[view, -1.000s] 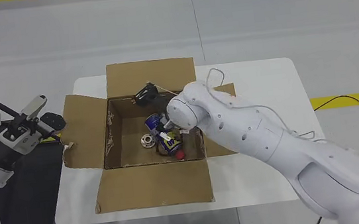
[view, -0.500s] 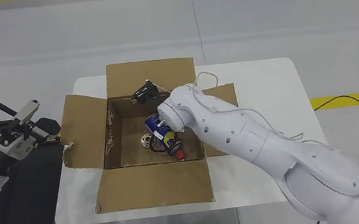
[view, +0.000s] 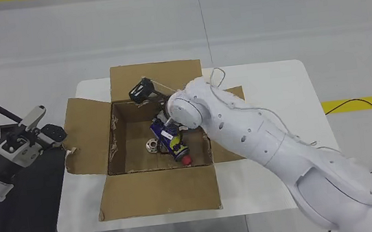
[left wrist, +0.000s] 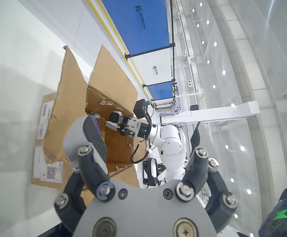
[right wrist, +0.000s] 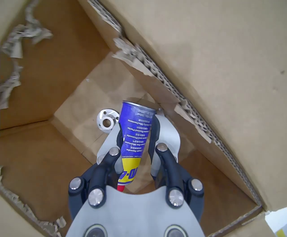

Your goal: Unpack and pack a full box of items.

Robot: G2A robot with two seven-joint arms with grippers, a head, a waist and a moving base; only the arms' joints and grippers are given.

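Right gripper (right wrist: 137, 125) clamped on spray can (right wrist: 134, 137) in box (right wrist: 201, 67) (can lengthwise in grip): smooth metal may slide out, or clip torn wall. Left gripper (left wrist: 143, 128) spread wide, empty.

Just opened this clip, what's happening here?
The right gripper is down inside the open cardboard box, shut on a blue spray can. A small metal flange lies on the box floor beside the can. The left gripper hangs open off to the side, past the box's flap, holding nothing.
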